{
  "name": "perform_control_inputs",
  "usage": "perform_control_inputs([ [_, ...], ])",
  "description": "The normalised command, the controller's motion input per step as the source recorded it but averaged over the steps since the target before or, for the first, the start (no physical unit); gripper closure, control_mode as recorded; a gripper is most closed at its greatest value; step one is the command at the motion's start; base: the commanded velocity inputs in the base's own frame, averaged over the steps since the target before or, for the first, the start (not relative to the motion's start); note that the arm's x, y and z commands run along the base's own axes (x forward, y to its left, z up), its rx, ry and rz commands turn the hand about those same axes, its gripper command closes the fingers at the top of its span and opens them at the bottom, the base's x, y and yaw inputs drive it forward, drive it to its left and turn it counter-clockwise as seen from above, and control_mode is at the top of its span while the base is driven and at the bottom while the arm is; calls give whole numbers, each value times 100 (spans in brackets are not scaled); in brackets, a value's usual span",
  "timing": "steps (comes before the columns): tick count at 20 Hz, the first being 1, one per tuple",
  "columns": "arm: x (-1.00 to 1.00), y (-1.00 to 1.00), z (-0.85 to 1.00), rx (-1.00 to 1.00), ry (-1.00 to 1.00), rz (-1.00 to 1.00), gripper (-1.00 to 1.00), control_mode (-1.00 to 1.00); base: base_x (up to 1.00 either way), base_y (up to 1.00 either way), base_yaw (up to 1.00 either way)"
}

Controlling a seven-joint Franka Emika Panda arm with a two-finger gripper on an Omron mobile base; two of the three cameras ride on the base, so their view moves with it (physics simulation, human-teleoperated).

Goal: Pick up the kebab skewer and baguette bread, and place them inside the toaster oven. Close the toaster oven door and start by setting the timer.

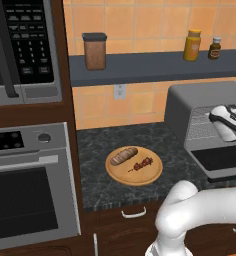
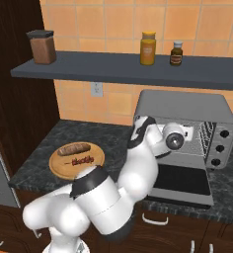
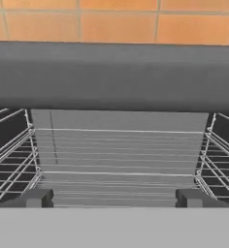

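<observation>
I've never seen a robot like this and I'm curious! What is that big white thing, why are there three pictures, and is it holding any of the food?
The white thing is a robot arm in a pretend, computer-drawn kitchen. Two pictures come from cameras riding behind it, one on its left and one on its right. The third comes from a camera on its hand, looking past the tool into the toaster oven, at the wire rack. The toaster oven door is folded down open. On the dark counter sits a round wooden board with the baguette bread and the kebab skewer lying side by side. The tool is open and holds nothing: both foods are on the board. Up on the shelf stand some jars.
</observation>
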Motion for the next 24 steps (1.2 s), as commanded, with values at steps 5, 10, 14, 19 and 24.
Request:
perform_control_inputs([
  [5,43,0,0,0,11,0,-100,-100,0,0,0],
  [10,12,0,-14,0,16,0,-100,-100,0,0,0],
  [14,-2,0,-33,0,18,1,-100,-100,0,0,0],
  [19,-62,0,-53,0,18,0,-100,-100,0,0,0],
  [24,-84,0,-57,0,20,0,-100,-100,0,0,0],
])
